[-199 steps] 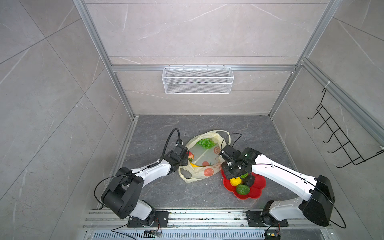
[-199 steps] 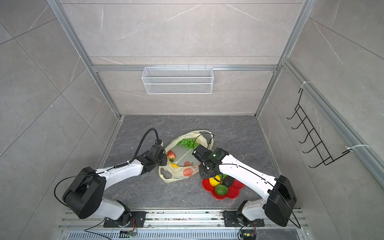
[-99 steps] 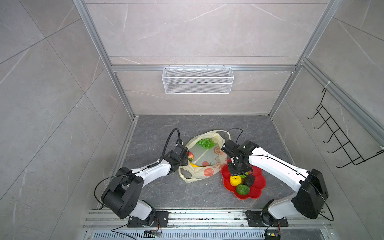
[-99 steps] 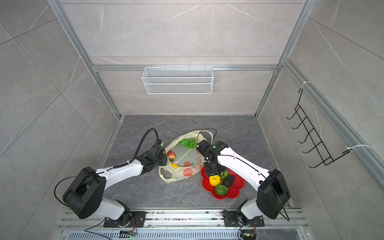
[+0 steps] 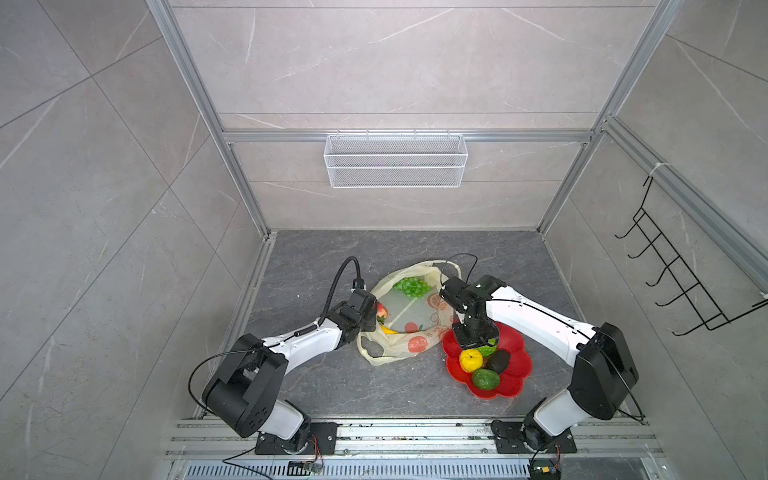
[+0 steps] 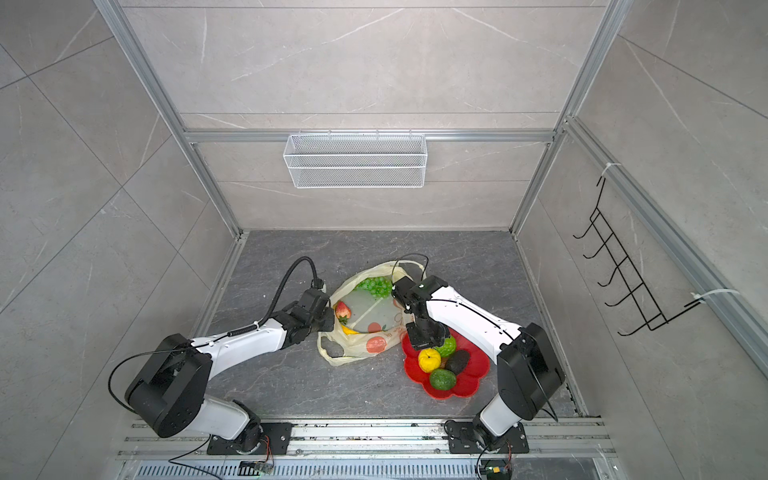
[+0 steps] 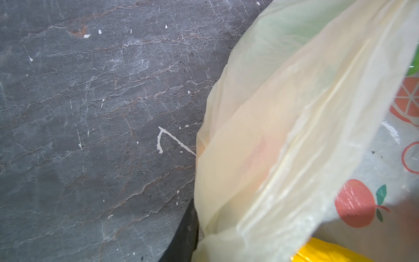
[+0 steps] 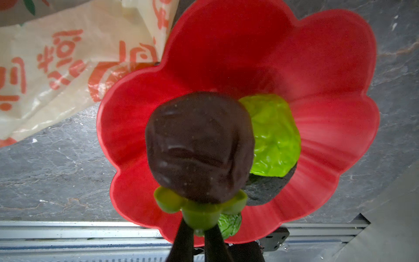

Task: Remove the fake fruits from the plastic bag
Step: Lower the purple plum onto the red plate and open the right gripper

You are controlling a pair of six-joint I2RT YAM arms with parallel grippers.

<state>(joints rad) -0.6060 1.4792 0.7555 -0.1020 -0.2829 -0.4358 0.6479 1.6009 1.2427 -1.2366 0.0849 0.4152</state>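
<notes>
Compared with one second ago, the right arm is folded closer in and its wrist points down. I now have the right gripper [image 8: 199, 221] over the red flower-shaped plastic plate [image 8: 328, 68] instead of at the edge of the thin pale-yellow printed plastic bag [image 5: 399, 345]. Its jaws are almost fully closed, pinching the green calyx of a dark brown round fake fruit [image 8: 199, 147], which appears to hang just above the plate. The left gripper [image 5: 370, 318] is unchanged, nearly closed on the bag's rim. One more fruit is therefore out, and I judge release to be next. The green plastic grape bunch [image 5: 411, 286], red plastic strawberry [image 5: 381, 311] and yellow plastic banana [image 5: 386, 330] remain in the bag.
</notes>
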